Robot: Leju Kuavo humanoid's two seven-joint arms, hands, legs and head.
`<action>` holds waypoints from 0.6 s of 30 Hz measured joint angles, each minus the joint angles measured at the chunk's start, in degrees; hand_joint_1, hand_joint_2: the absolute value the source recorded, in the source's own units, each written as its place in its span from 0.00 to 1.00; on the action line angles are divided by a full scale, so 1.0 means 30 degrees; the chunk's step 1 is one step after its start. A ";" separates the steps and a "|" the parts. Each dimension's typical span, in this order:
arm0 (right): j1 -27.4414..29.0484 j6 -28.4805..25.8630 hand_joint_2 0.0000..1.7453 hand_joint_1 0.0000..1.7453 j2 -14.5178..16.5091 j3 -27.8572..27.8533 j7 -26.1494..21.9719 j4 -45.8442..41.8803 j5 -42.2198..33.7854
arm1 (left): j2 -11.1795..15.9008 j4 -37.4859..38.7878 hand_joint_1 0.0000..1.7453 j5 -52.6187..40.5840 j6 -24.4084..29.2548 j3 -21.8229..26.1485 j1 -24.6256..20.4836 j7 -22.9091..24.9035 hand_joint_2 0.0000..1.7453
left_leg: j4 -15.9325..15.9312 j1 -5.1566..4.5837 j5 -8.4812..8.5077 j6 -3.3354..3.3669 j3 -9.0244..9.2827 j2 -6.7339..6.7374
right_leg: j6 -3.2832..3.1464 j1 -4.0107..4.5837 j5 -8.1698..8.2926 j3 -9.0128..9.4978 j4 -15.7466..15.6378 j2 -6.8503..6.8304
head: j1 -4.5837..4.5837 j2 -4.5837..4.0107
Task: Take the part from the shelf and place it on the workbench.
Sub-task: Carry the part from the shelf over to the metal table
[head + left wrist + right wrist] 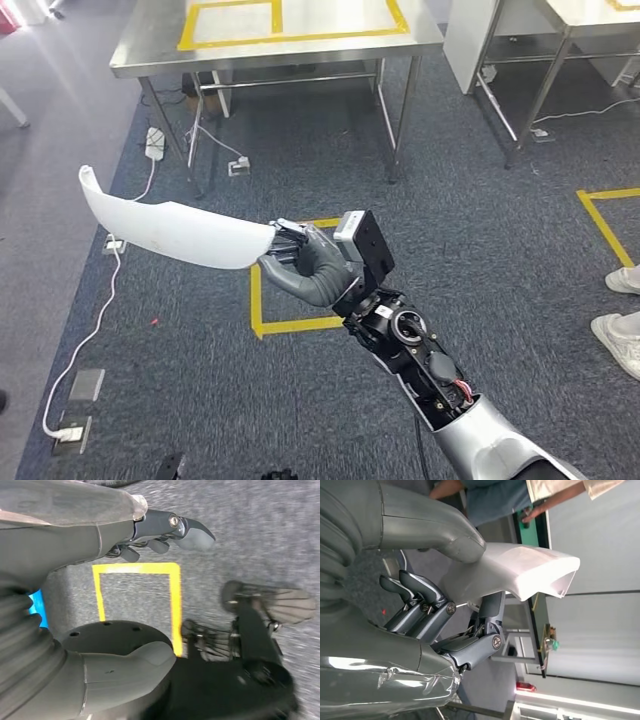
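One long white part (173,232) juts out over the grey carpet, gripped at its near end by the humanoid robot's right hand (306,265), well short of the steel workbench (151,45) that stands across the top of the head view. The bench's near edge and its yellow-taped rectangle (287,38) lie ahead of the curved part's far tip, with open floor between. From the right wrist view, the thumb presses on the part's upper face while the darker fingers (433,610) curl beneath it, a firm clasp by the look of it. The left hand (166,530) hangs toward the floor above a yellow tape square (174,605), its fingers held close together and holding nothing. A person's shoes (623,325) show at the right edge of the head view, and a white cable (94,330) trails over the carpet at left. Judging by this, the carry is in hand, with the part already off the shelf. Next comes an approach to the bench, then lowering the part level inside the taped area before letting go.
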 joint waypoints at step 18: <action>0.0582 -0.0189 1.00 1.00 -0.0154 0.0195 0.0142 0.0696 -0.0064 | 0.0105 -0.0005 0.00 0.0168 -0.0049 -0.0328 0.0388 -0.0044 1.00 | -0.4441 -0.0557 -0.5329 0.1121 0.9173 -0.0690 | -0.0233 0.0777 0.5768 -0.6218 -0.0125 0.0144 | 0.0503 -0.0009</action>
